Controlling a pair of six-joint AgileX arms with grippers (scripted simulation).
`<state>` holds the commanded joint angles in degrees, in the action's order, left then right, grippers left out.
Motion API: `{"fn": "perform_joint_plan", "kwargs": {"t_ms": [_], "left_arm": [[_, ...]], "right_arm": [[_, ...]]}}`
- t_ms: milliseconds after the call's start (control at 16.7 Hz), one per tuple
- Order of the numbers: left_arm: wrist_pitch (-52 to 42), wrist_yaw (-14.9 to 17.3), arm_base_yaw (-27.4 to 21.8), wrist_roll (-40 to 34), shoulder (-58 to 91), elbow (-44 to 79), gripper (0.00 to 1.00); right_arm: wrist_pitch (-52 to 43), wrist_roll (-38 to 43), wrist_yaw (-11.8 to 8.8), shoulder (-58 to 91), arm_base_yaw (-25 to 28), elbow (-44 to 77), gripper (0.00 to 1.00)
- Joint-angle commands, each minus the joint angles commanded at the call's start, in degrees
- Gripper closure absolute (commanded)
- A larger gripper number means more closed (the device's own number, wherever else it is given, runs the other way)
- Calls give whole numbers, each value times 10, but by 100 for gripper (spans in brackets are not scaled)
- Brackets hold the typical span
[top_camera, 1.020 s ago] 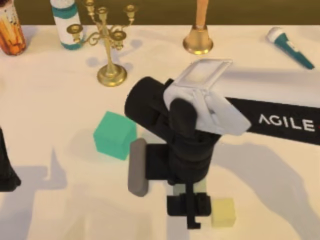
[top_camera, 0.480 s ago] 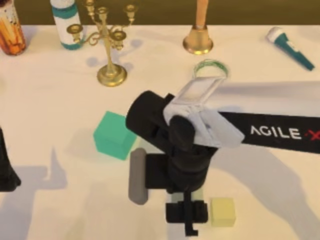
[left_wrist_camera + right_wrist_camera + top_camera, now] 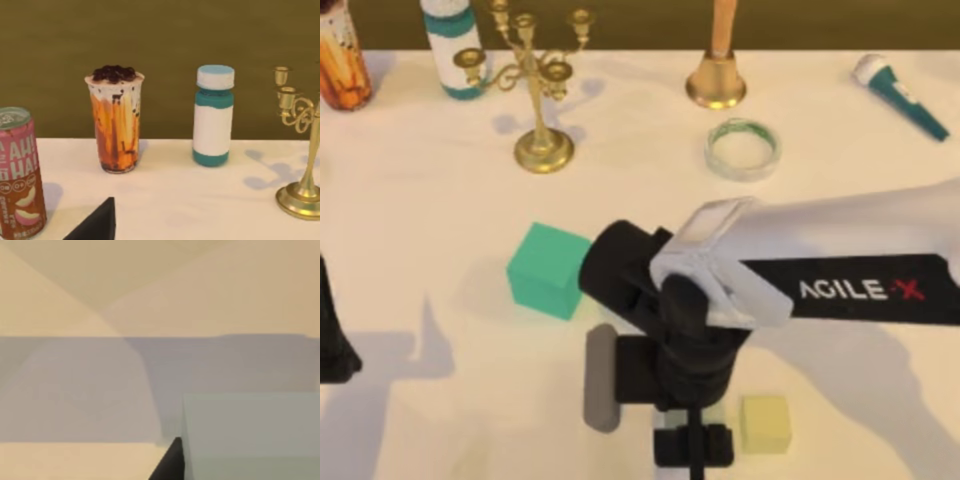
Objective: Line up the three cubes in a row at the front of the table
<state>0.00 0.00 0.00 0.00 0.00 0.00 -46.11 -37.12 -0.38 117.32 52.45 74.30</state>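
From above, the right gripper [image 3: 692, 452] hangs at the front edge of the table [image 3: 420, 200], just left of the yellow cube [image 3: 764, 423]. Its arm [image 3: 840, 260] reaches in from the right. The gripper's body covers the fingers, so I cannot tell how wide they stand. A pale sliver of the grey-green cube [image 3: 720, 412] shows under the gripper, just left of the yellow cube. The green cube [image 3: 550, 270] sits well left and farther back from the yellow cube, apart from it and almost fully in view beside the black wrist. Far behind the yellow cube lies a tape ring [image 3: 742, 148]; beyond that stand a bell [image 3: 716, 80], a candelabra [image 3: 535, 90] and a bottle [image 3: 454, 45], with a drink cup [image 3: 340, 55] at the back left and a teal tool [image 3: 900, 95] at the back right. The left arm [image 3: 332, 340] is parked at the left edge.

The left wrist view shows a can [image 3: 17, 170], then the cup [image 3: 116, 117] filled with an orange drink topped with cream and dark berries, then the capped bottle [image 3: 214, 115] and the candelabra [image 3: 300, 145]. A dark fingertip [image 3: 97, 225] shows; the gripper's width cannot be told.

The right wrist view shows the grey-green cube [image 3: 250, 435] close up, beside a dark fingertip [image 3: 170, 462], over shadowed tabletop [image 3: 75, 390].
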Motion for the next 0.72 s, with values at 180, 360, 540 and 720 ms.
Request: {"fn": "perform_joint_plan", "kwargs": {"t_ms": [180, 360, 540, 720], "left_arm": [[0, 0, 0, 0, 0, 0, 0], [0, 0, 0, 0, 0, 0, 0], [0, 0, 0, 0, 0, 0, 0], [0, 0, 0, 0, 0, 0, 0]], "right_arm": [[0, 0, 0, 0, 0, 0, 85], [0, 0, 0, 0, 0, 0, 62], [0, 0, 0, 0, 0, 0, 40], [0, 0, 0, 0, 0, 0, 17]]}}
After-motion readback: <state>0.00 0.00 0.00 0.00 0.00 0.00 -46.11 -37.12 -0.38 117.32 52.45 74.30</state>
